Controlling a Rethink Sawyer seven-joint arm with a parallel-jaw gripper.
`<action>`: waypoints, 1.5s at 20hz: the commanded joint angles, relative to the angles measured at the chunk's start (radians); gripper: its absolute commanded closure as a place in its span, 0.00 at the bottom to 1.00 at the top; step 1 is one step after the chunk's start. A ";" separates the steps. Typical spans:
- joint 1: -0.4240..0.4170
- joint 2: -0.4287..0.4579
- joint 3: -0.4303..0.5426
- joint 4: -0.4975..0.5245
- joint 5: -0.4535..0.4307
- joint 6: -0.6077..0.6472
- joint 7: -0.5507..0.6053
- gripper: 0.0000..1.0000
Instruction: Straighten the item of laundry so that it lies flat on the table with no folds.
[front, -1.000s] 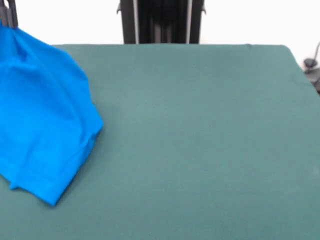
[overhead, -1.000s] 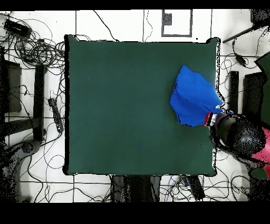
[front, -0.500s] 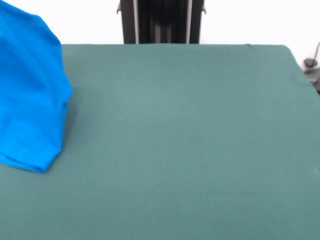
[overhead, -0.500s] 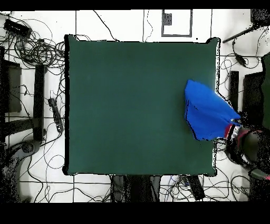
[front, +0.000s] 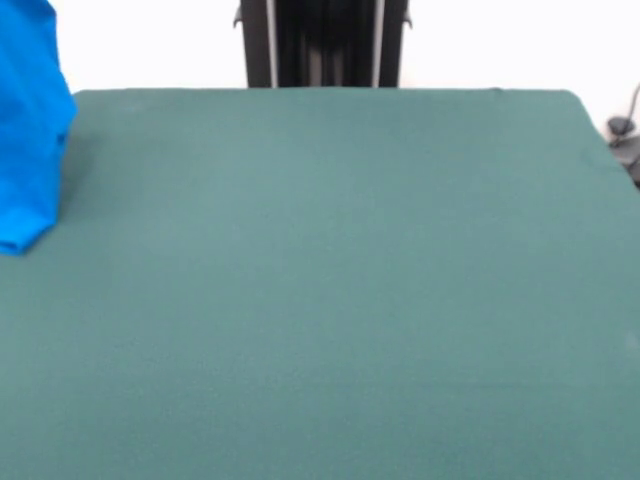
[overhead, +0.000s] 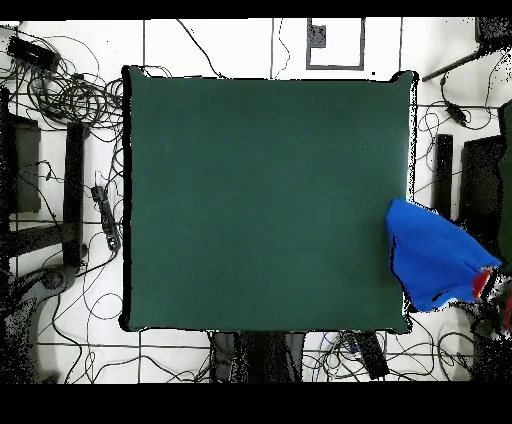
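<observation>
Blue T-shirt (overhead: 435, 262) bunched, overhanging green table (overhead: 260, 200) edge; end effector (overhead: 487, 284) state unclear.

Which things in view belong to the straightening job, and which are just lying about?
Job:
- blue T-shirt, bunched, hanging over the table's edge
- green table
- robot arm, at the shirt's outer corner

Lying about:
- floor cables
- black pedestal

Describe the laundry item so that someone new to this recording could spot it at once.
Start from the big dark green table that fills the overhead view and go to its right edge, toward the lower corner. The item of laundry is bunched there and mostly hangs out past that edge. It is the only bright blue thing among the black cables and white floor.
</observation>
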 joint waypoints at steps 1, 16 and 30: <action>0.004 -0.038 0.128 -0.038 -0.013 0.204 -0.342 1.00; 0.064 -0.010 0.153 0.095 0.009 0.076 -0.180 1.00; 0.156 0.011 0.124 0.211 0.059 -0.087 -0.016 1.00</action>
